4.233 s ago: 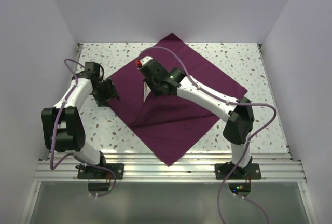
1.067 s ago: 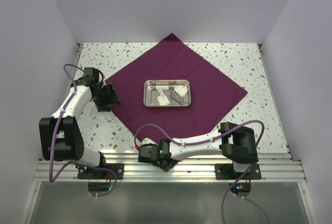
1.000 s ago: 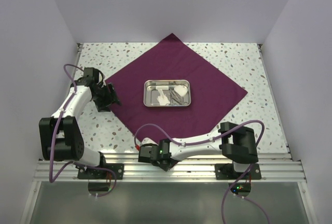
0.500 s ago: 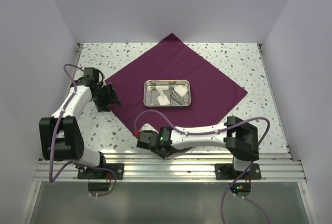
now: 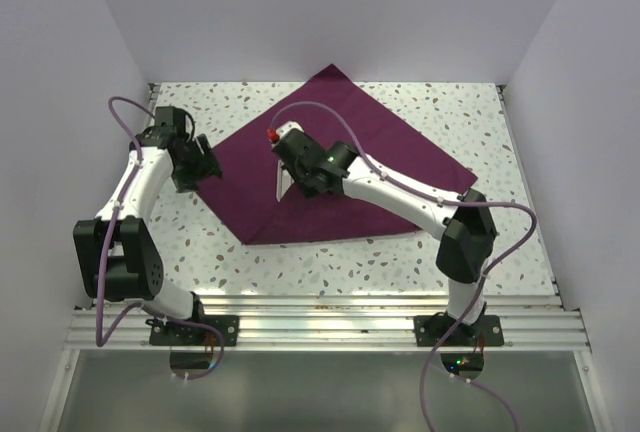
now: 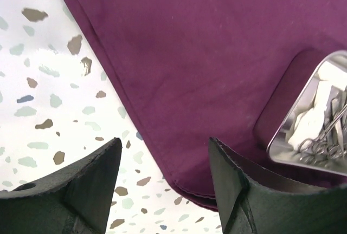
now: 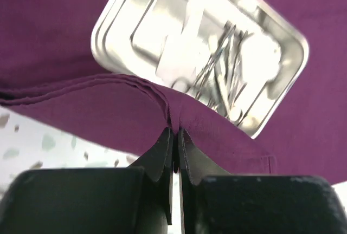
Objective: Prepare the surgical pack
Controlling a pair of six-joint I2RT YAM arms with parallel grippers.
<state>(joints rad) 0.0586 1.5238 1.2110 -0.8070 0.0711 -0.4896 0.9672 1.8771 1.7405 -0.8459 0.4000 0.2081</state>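
Surgical pack, partly wrapped: right jaws are pinched shut on a raised fold of the dark-purple cloth, fingertips pressed together with the fabric bunching up between them. Just beyond the pinch, the fold lies over the near rim of the steel tray. The tray is shiny, rectangular with rounded corners, and sits tilted across the right wrist view. Inside it are white gauze, blurred, and thin silver instruments lying crossed. Ring handles show in the left wrist view; cannot tell scissors from tweezers.

Right arm reaches from the near right of the bench to the middle of the cloth, hiding most of the tray from above.

The cloth lies at mid-bench as a diamond. Its far corner is close to the far edge and its right corner points to the right edge. The near part is doubled back, leaving a straight folded edge facing the near edge.

Left jaws are spread wide with nothing between them, above the cloth's left border where fabric meets speckled bench. Left arm stands along the left edge.
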